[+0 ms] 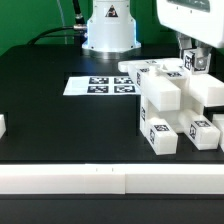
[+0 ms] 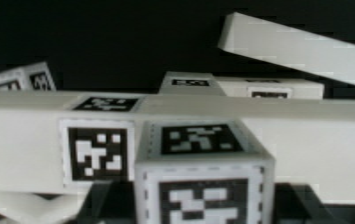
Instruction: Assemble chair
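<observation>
At the exterior view's left edge a small white piece [image 1: 2, 126] sits on the black surface [image 1: 40, 105], and a low white rail [image 1: 100, 180] closes the whole near side. From this piece to the middle the surface is bare, so the widest open room lies on this side. The marker board [image 1: 100, 86] lies flat near the middle, just in front of the robot base [image 1: 108, 30], with no visible gap between it and the chair [image 1: 160, 100]. The chair stands on the exterior view's right half as a cluster of chunky white blocks with tags, close to the near rail. One loose white piece lies just beside it, at the right edge, so very little free room is left there. The arm [image 1: 190, 20] comes down from the top of the picture over the far right part of the chair, and its end effector [image 1: 194, 66] points downward, low among the upper blocks. The jaws stand narrow; they clamp a tagged white part. In the wrist view the tagged chair blocks [image 2: 174, 150] fill the lower half, and a white bar [image 2: 298, 45] is tilted above them.
</observation>
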### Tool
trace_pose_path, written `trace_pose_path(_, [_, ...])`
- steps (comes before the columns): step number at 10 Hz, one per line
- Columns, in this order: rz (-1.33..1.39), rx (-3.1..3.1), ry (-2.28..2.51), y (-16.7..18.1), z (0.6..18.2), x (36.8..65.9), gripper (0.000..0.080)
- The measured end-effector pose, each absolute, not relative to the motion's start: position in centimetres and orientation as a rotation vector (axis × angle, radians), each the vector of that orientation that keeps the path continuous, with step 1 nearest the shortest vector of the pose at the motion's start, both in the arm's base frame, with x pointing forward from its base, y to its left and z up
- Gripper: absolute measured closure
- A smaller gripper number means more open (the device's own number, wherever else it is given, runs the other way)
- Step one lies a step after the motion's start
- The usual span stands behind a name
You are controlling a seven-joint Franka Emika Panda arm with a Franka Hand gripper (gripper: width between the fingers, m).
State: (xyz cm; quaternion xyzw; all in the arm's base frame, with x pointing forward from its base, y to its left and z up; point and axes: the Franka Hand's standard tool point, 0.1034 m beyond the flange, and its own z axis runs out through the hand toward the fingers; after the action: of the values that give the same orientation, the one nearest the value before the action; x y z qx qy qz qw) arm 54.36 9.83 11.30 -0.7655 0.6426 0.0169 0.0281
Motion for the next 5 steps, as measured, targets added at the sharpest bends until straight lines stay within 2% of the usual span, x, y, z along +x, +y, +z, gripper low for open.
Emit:
trace_pose_path(1, [0.051,-2.387,1.954,9.83,11.30,54.36,0.0511])
trace_pose_path(2, [0.051,-2.391,1.949,9.83,11.29,54.35,0.0329])
trace_pose_path(3, [0.054,-2.468,1.853,9.71,11.31,54.33,0.0201])
trace_pose_path(4, [0.071,-2.515,1.802,9.78,11.36,54.22,0.0201])
trace_pose_path(5, [0.075,-2.583,1.706,9.91,11.48,54.26,0.0161])
